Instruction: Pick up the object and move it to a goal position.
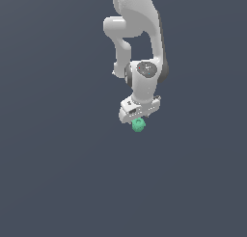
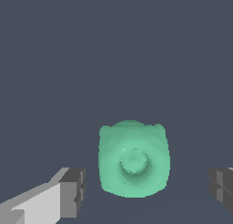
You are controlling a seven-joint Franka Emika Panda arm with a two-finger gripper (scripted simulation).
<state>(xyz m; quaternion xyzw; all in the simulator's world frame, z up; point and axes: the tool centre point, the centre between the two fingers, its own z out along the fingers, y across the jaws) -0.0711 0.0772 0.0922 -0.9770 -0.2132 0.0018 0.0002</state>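
The object is a small teal-green rounded lump lying on the dark grey floor, just below the white hand of the arm in the exterior view. In the wrist view the object fills the space between the two dark finger pads, with a visible gap on each side. My gripper is open and straddles the lump without touching it. In the exterior view the gripper sits right over the lump, and its fingertips are hidden behind the hand.
The white arm comes down from the upper middle of the exterior view. A plain dark grey floor spreads in every direction.
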